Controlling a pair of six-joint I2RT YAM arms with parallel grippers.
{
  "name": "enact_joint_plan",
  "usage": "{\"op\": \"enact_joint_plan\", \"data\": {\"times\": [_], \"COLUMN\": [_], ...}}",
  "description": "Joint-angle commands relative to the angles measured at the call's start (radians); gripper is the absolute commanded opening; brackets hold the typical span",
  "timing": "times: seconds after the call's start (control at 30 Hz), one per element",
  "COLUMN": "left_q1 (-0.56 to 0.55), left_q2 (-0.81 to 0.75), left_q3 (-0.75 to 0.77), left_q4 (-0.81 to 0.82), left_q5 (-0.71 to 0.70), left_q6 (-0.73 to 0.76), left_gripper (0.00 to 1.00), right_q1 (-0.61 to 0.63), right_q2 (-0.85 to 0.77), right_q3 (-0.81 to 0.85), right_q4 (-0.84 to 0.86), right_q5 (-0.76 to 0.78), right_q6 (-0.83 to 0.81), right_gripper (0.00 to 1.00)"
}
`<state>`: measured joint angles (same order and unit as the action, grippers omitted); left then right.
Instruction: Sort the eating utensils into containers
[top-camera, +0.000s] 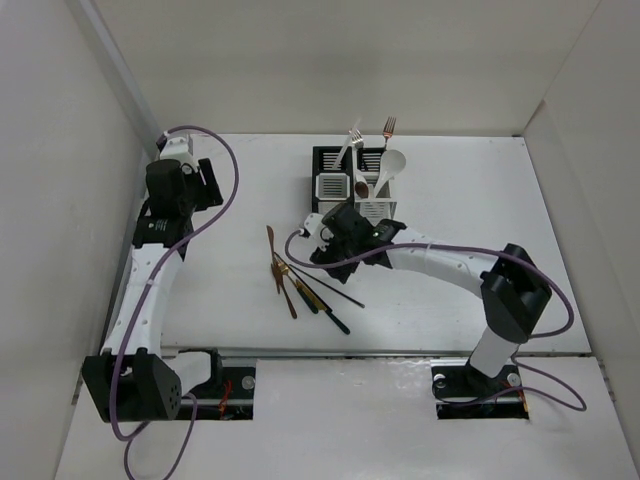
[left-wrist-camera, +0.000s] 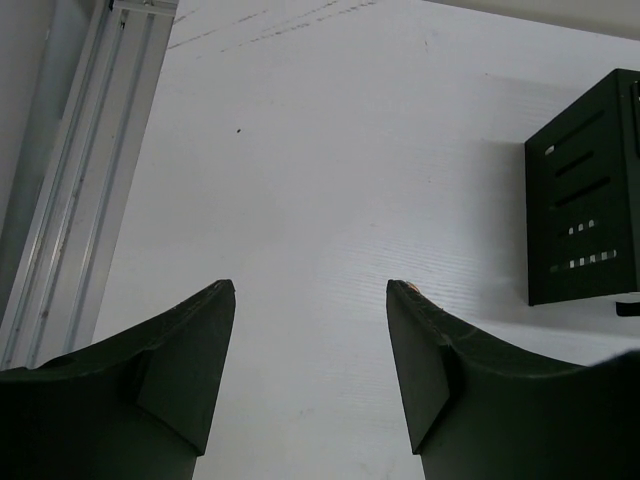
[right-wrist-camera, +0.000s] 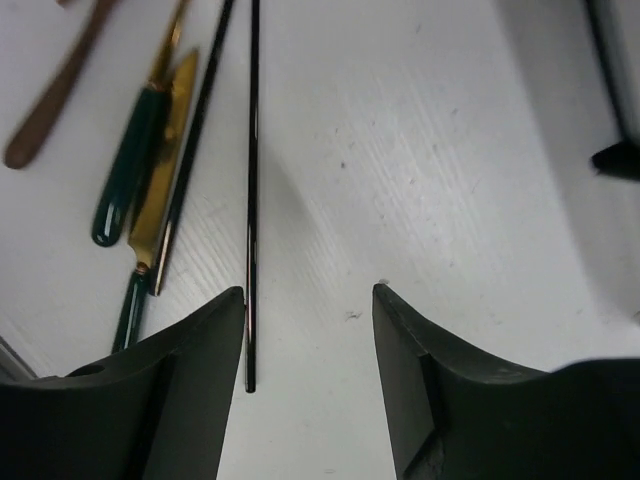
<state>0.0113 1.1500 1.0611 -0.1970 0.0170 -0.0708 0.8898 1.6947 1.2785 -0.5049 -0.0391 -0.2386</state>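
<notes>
Black chopstick (right-wrist-camera: 252, 200) flat on table (right-wrist-camera: 450, 150), toward near edge, just beside one fingertip of my right gripper (right-wrist-camera: 308, 292); thin, straight, glossy. Both grippers' jaws apart, empty; left gripper (left-wrist-camera: 310, 288) likewise.

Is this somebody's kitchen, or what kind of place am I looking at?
Most likely a robot test bench, not a kitchen: plain white panels wall in a white table, two cabled arms are bolted at its edge, and the only kitchenware is loose cutlery and two caddies.

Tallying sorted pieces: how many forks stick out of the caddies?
2: silver fork leaning left, copper fork right of it, both at the caddies' far end. Shorter ones may be hidden.
</notes>
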Motion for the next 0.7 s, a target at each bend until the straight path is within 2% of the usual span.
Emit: {"op": "enact_joint_plan", "data": {"times": [0.0, 0.4, 0.5, 0.63, 0.67], "left_q1": [-0.014, -0.014, -0.014, -0.014, -0.014], "left_q2": [-0.079, -0.187, -0.187, -0.187, -0.187], "left_q3": [-0.019, -0.101, -0.101, -0.101, -0.101], "left_q4": [0.044, 0.005, 0.005, 0.005, 0.005], "left_q5": [0.021, -0.019, -0.037, -0.037, -0.037], "left_q6": [0.011, 0.0, -0.009, -0.009, -0.009], "left_gripper": [0.59, 0.59, 0.59, 0.59, 0.59], "right_q1": [-0.008, 0.04, 0.049, 0.049, 0.049], "right_q2": [0.049, 0.172, 0.209, 0.272, 0.281], "right_q3": [-0.03, -0.062, -0.041, -0.01, -0.01], "right_q4": [-0.075, -0.029, -0.011, -0.021, -0.021], "right_q5": [0.008, -0.035, -0.013, 0.008, 0.008], "right_q6": [0.042, 0.053, 0.09, 0.114, 0.125], "right_gripper": [0.59, 0.58, 0.53, 0.42, 0.35]}}
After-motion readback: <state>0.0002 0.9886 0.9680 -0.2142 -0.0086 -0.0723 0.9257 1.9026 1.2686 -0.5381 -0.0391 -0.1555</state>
